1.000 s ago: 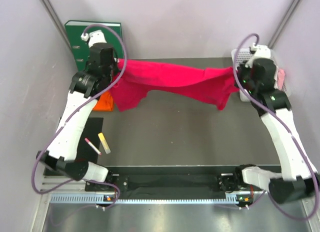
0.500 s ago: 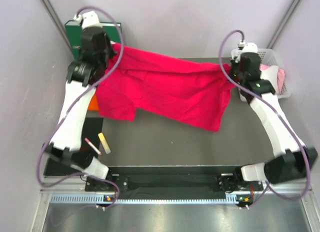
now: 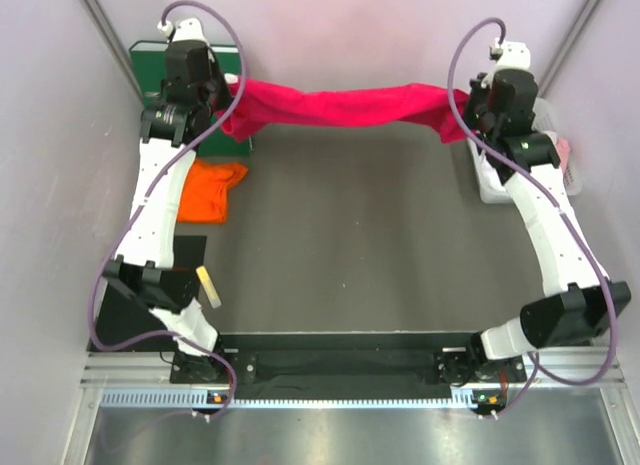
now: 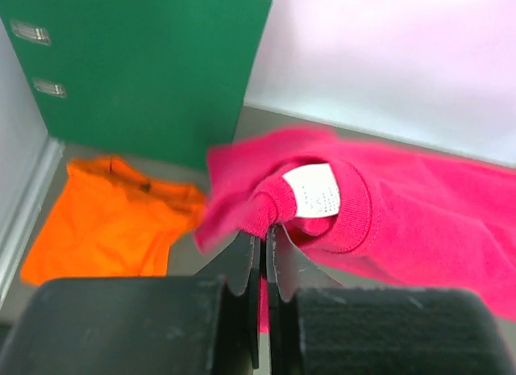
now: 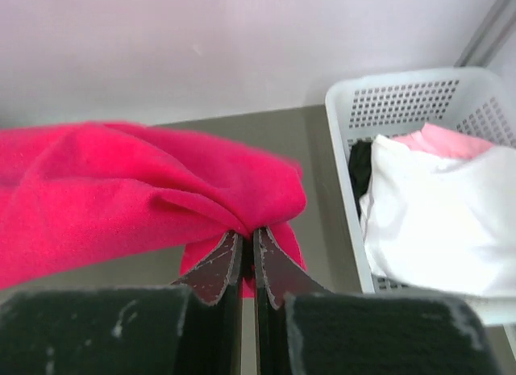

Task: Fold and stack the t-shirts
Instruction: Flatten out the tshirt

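Grey desk (image 3: 350, 255), pale walls | left end effector (image 4: 264, 239) pinching crimson-pink t-shirt (image 3: 340, 103) at collar beside white label (image 4: 316, 189) | right end effector (image 5: 248, 244) pinching its opposite end | shirt stretched between them over desk's far edge | orange t-shirt (image 3: 212, 185) crumpled on desk, far left

— What sort of place is shown?
— A robotics lab test cell is indicated: a dark grey matte table (image 3: 360, 245) is enclosed by plain pale lilac panel walls (image 3: 400, 45).
— By what else is that shown?
— A ribbed aluminium rail (image 3: 340, 397) is fixed along the table's near edge, and two white jointed robot arms (image 3: 160, 215) trailing purple cables are mounted just behind it. A green cardboard ring binder (image 3: 145, 65) is stood at the table's far left corner.
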